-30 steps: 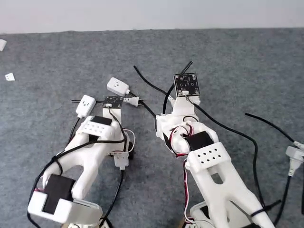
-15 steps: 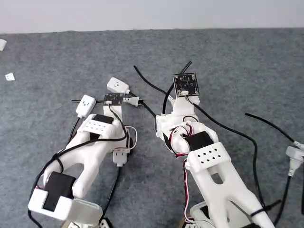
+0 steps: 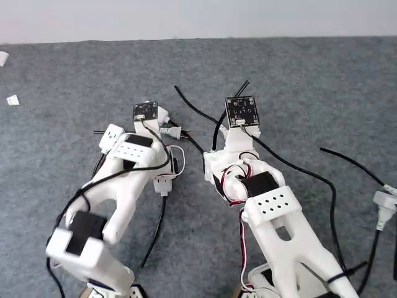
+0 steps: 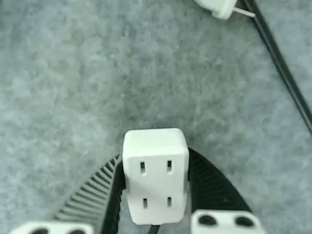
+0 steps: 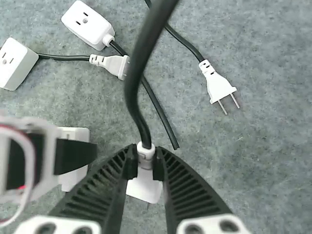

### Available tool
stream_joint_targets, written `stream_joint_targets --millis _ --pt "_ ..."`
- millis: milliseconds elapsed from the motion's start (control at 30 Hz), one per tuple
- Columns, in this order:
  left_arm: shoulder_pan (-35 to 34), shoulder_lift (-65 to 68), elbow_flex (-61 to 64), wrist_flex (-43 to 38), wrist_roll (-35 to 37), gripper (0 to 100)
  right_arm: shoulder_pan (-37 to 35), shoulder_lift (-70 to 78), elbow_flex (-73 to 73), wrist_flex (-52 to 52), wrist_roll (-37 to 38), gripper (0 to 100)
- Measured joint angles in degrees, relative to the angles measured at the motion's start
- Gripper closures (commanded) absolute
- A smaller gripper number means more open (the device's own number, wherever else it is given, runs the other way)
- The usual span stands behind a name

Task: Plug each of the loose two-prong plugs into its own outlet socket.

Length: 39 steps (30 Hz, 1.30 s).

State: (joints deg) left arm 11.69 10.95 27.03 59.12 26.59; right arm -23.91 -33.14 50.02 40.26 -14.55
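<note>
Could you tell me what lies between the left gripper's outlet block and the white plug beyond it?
In the left wrist view, the stretch between the outlet block and the white plug is bare grey carpet; the black cable passes beside it.

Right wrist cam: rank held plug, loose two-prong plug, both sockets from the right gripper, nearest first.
1. Held plug: in the right gripper.
2. Loose two-prong plug: lying one side of the black cord.
3. First socket, second socket: across the cord; too close to call.
</note>
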Motion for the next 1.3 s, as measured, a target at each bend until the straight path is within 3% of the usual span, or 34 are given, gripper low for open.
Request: stream_joint_targets --millis 267,533,733,967,1133,1300 --pt "0.0 6.0 -6.9 1.6 -5.9 88 0.0 0.0 0.0 0.0 0.0 99.0" --pt "-0.4 6.4 -7.1 1.3 -8.8 64 -0.1 0.0 0.0 0.0 0.0 99.0" --pt "-0.3 6.4 -7.1 1.3 -8.9 56 -0.1 0.0 0.0 0.0 0.0 99.0" --pt "-1.1 2.4 -4.9 1.3 -10.1 56 -0.4 0.0 0.0 0.0 0.0 99.0" --pt "-2.7 -8.3 4.3 -0.1 -16.6 56 -0.4 0.0 0.0 1.0 1.4 99.0" --pt "-7.1 -18.5 14.8 -3.9 -19.0 70 -0.4 0.0 -0.7 3.9 2.3 99.0"
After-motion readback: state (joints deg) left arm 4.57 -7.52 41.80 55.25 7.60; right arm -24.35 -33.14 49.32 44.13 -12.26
